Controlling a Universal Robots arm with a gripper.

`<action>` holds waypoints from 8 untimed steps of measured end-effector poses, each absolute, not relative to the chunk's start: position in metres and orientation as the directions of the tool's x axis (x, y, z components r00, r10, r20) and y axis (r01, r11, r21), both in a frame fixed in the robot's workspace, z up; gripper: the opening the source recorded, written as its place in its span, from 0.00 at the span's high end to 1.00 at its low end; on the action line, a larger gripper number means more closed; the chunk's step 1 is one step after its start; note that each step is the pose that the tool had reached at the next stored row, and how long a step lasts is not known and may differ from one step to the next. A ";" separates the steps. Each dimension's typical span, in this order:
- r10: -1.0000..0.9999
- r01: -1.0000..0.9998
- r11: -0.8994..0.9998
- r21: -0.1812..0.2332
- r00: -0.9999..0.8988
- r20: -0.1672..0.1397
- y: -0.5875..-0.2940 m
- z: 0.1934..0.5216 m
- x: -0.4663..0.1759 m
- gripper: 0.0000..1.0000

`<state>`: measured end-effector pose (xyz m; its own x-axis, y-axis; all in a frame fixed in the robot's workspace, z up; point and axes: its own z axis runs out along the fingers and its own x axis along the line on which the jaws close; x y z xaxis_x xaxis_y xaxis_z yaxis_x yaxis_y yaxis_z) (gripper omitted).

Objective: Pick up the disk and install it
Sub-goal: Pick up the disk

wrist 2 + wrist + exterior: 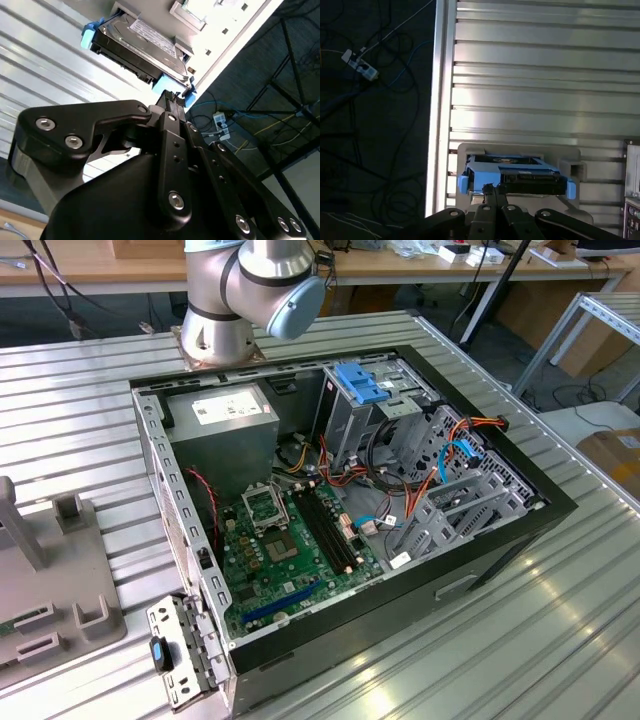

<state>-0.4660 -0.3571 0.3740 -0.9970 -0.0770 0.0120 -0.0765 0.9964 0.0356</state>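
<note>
One disk (142, 40) – grey metal, white label, bright blue carrier frame – is standing on edge in one grey holder (520, 148) atop the ribbed worktop (545, 75). One end effector (495, 189) is sitting at the frame's near edge, hiding part of it; it is shut, holding nothing.
</note>
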 end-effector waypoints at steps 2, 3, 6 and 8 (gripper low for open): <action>-0.143 -0.142 0.989 0.036 -0.990 0.012 -0.357 0.374 -0.466 0.89; -0.183 -0.182 0.983 0.035 -0.983 0.012 -0.357 0.374 -0.466 0.89; -0.254 -0.254 0.967 0.035 -0.967 0.012 -0.357 0.374 -0.466 0.89; -0.290 -0.290 0.956 0.035 -0.957 0.012 -0.357 0.374 -0.466 0.89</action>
<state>-0.4660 -0.3571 0.3739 -0.9568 -0.2904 0.0122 -0.2899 0.9564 0.0348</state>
